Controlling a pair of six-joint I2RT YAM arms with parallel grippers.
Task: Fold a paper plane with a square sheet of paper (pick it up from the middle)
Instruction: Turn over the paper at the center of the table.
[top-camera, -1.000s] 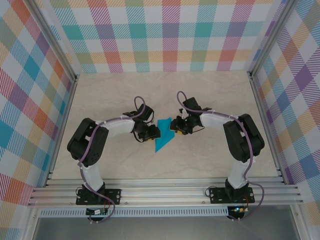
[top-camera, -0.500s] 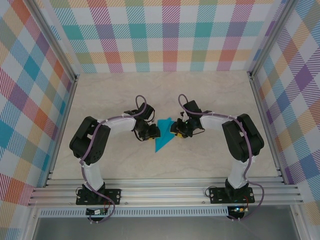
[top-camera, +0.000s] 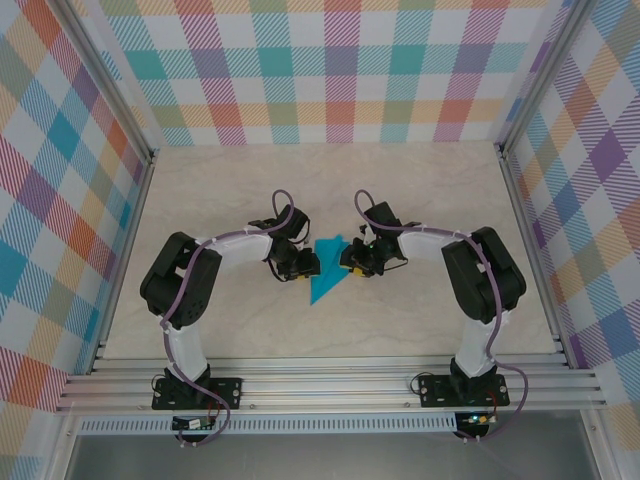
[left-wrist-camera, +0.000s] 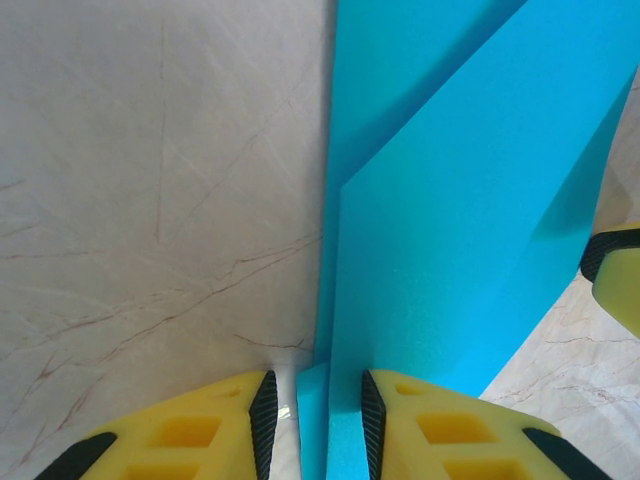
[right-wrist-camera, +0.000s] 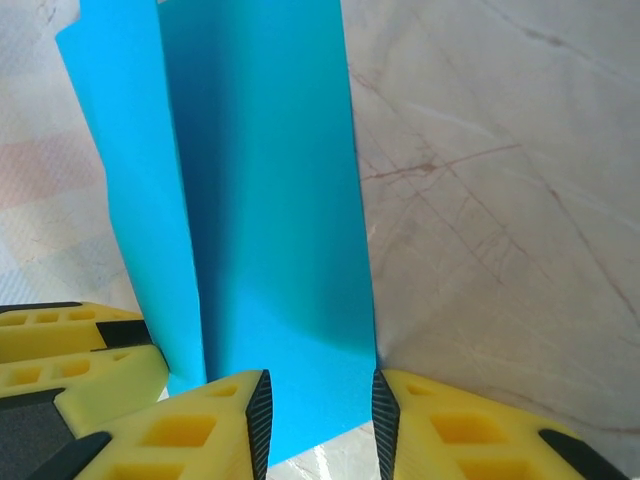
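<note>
Your teal paper (top-camera: 328, 272) lay folded at the middle of the table (top-camera: 430, 190), open room all round. Left fingers (left-wrist-camera: 215, 405) and right fingers (right-wrist-camera: 420, 400) stood narrowly parted astride its edges (gripping or not, I couldn't tell).

Pale marbled desk (top-camera: 420, 190), thin brown veins across it, and mid-desk lies the folded teal paper (top-camera: 327, 272), one layer overlapping another.
</note>
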